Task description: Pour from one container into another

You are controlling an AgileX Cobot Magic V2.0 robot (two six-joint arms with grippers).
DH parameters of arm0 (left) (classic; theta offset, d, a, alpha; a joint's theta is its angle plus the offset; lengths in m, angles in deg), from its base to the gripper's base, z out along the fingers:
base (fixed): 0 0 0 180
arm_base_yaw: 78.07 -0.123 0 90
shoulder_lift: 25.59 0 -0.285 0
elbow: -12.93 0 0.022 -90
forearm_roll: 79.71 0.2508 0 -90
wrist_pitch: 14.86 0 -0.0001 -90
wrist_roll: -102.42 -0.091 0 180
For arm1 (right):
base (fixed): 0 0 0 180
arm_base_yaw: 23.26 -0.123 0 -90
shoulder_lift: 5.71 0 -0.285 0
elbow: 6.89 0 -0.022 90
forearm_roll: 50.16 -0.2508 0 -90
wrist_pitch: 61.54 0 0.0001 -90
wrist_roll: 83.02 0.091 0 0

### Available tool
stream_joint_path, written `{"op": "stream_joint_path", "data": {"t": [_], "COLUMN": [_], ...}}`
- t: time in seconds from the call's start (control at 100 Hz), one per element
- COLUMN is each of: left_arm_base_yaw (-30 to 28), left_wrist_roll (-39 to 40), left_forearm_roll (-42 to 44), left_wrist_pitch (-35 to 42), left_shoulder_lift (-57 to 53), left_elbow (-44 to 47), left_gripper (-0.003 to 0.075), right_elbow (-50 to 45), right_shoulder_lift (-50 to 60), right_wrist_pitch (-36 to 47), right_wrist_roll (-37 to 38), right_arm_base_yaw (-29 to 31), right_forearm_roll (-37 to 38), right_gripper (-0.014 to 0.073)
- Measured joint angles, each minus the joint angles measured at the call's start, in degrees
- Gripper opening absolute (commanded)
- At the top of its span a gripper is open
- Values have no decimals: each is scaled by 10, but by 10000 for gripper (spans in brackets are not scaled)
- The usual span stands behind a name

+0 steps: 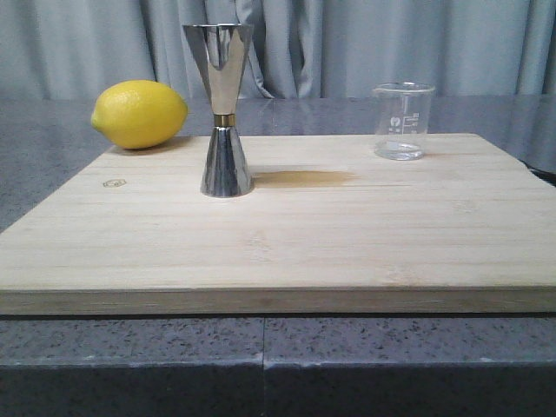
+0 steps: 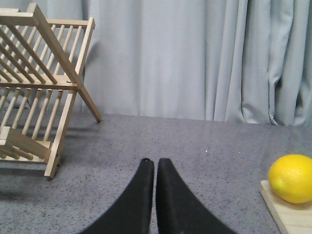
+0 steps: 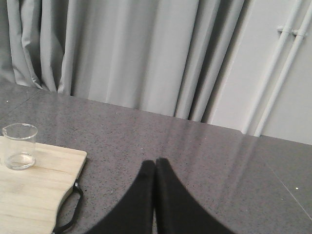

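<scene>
Not yet begun: left gripper (image 2: 152,163) and right gripper (image 3: 155,163) pressed together, empty. Next, probably: open right, reach glass beaker (image 1: 403,121), tip over steel jigger (image 1: 223,109).

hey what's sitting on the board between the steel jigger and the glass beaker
Nothing stands between the jigger and the beaker in the front view: just bare cutting board, with a darker stain beside the jigger's base.

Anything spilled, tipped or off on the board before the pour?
One thing: a darker amber streak on the cutting board, running right from the jigger base. It could be a wet patch or the jigger's reflection; can't tell. Jigger and beaker stand upright, lemon sits at the board's far-left corner.
</scene>
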Motion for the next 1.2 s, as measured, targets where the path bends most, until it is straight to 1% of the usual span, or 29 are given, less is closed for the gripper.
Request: {"op": "stream_joint_path", "data": {"t": [0.13,0.15,0.2,0.3,0.48,0.63,0.74,0.97,1.2], "left_arm_base_yaw": [8,11,19,31,35,35,35,35,35], "left_wrist_roll": [162,184,225,264,279,280,280,281,281], "left_forearm_roll": [183,200,260,309,319,304,290,280,279], "left_wrist_pitch": [-1,-1,6,31,61,94,103,109,88], "left_shoulder_lift": [0,0,0,0,-21,-65,-86,-106,-120], "left_elbow": [0,0,3,18,63,120,154,158,158], "left_gripper": [-19,-19,-19,-19,-19,-19,-19,-19,-19], "right_elbow": [0,0,0,0,0,0,0,0,0], "right_shoulder_lift": [0,0,0,0,0,0,0,0,0], "right_wrist_pitch": [0,0,0,0,0,0,0,0,0], "right_wrist_roll": [0,0,0,0,0,0,0,0,0], "right_arm_base_yaw": [0,0,0,0,0,0,0,0,0], "right_forearm_roll": [0,0,0,0,0,0,0,0,0], "right_gripper": [-67,-67,-67,-67,-67,-67,-67,-67,-67]}}
